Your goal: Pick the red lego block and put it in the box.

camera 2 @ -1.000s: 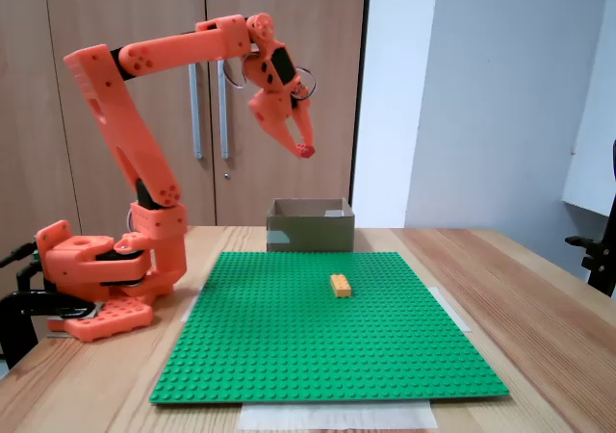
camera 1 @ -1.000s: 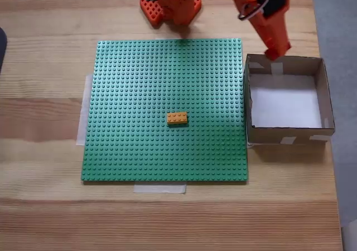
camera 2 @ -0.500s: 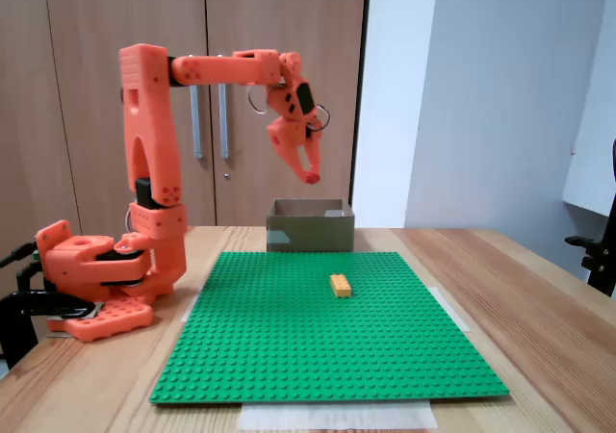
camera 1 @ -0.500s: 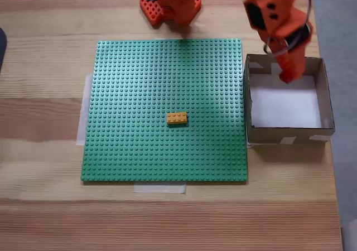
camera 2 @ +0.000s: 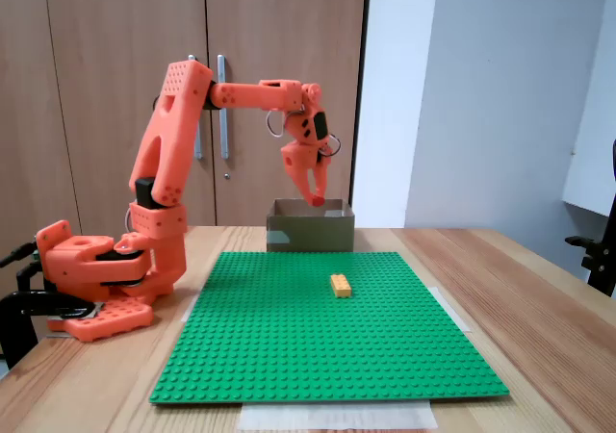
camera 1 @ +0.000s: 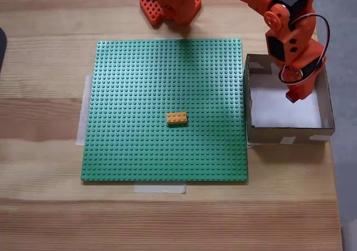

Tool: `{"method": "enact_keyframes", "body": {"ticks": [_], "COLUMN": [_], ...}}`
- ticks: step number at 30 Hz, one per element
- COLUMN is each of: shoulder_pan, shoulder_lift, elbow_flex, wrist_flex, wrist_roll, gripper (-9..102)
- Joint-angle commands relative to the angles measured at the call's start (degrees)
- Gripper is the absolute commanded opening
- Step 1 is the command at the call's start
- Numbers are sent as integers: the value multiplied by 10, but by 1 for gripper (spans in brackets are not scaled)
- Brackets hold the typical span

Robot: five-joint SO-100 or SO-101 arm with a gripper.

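Observation:
The orange arm reaches out over the box (camera 1: 285, 134), a shallow brown cardboard box with a white floor to the right of the baseplate. My gripper (camera 1: 294, 93) points down above the box's white floor, shut on the red lego block (camera 1: 292, 97), which shows as a small red piece at the fingertips. From the side, in the other fixed view, the gripper (camera 2: 315, 196) hangs just above the rim of the box (camera 2: 310, 228), with the red lego block (camera 2: 318, 202) at its tip.
A green studded baseplate (camera 1: 139, 83) covers the middle of the wooden table, with a yellow-orange brick (camera 1: 177, 117) on it. The arm's orange base (camera 1: 170, 3) stands at the far table edge. The table's right edge runs just past the box.
The arm has swung from the box's far edge out over its inside and come down towards the rim, with the red block still held.

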Motion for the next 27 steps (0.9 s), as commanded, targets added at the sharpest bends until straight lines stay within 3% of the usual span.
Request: {"method": "enact_keyframes", "body": {"ticks": [1,27], "shoulder_pan": [-10,-19], "shoulder_lift": [1,-80], "elbow_flex": [-4,21], "wrist_flex": [-1,-29], "wrist_roll": [1,-40], "gripper": [-1,0]}}
